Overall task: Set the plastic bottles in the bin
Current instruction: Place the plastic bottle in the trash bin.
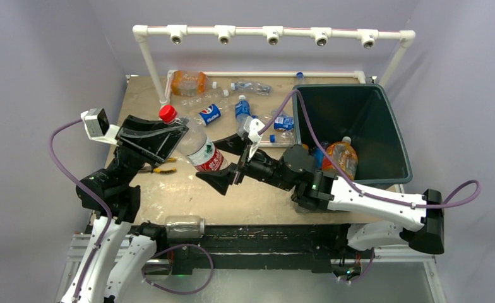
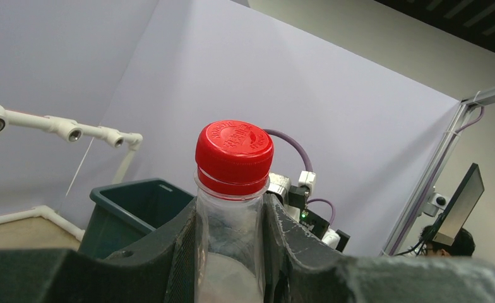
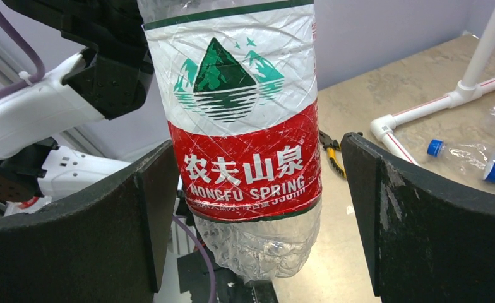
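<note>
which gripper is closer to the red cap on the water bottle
Left. The left gripper clamps the neck of the water bottle just under the red cap; the right gripper is open around its labelled lower end.

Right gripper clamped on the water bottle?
No. The right gripper is open, with a clear gap between one finger and the bottle.

Nongfu Spring bottle [image 3: 242, 158] between parted jaws

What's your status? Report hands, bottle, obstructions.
Left hand shut on red-capped bottle, held aloft. Right hand open, straddling its label, not clamped. Right arm sits between bottle and bin.
</note>
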Robot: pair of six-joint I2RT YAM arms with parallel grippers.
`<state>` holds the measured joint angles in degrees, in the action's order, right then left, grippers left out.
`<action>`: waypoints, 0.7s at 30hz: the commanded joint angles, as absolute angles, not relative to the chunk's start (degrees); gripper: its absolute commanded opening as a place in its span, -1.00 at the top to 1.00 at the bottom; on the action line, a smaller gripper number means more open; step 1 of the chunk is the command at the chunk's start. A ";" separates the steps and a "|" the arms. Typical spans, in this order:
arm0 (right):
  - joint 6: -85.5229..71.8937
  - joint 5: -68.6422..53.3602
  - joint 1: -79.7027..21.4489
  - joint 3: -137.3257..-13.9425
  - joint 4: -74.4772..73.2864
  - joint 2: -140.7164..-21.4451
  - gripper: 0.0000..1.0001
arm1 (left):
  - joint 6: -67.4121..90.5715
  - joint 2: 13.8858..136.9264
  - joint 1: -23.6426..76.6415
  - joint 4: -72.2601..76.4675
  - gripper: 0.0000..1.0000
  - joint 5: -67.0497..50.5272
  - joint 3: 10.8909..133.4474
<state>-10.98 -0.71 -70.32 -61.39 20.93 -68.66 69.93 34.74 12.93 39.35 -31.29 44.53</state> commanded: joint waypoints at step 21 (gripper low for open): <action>-11.43 -0.93 -71.02 -59.90 30.41 -66.82 0.19 | 68.08 33.62 13.62 36.00 -0.33 -32.45 46.66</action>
<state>-10.50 -0.99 -70.87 -61.32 23.66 -69.58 69.23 34.00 13.30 35.35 -31.35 45.12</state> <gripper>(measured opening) 0.501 0.629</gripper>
